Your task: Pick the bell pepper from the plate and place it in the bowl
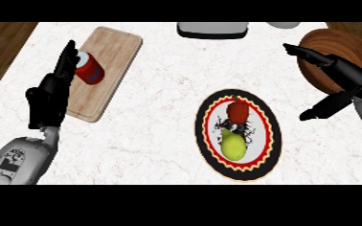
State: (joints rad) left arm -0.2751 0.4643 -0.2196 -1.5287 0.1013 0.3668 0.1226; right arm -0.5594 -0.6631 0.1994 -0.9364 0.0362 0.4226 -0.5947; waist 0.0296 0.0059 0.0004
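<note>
Lying on the patterned plate (pixel 212 146), the glossy red bell pepper (pixel 239 109) is close to a smooth yellow-green pear-like fruit (pixel 234 143) (crowding could spoil a grasp). The right hand (pixel 332 84), spread open and empty, hovers far right beside the round wooden bowl (pixel 331 48). The left hand (pixel 51 93) rests open, left.

- One plate (pixel 209 139) with a zigzag rim is sitting toward the counter's (pixel 163 86) near right.
- Two foods are lying on it: one red bell pepper (pixel 239 110) and one yellow-green fruit (pixel 234 144).
- One wooden bowl (pixel 326 57) is standing at the right edge.
- One cutting board (pixel 113 52) is lying near the left edge, carrying one red can (pixel 90 68).
- Two pale items are showing at the far edge.
</note>
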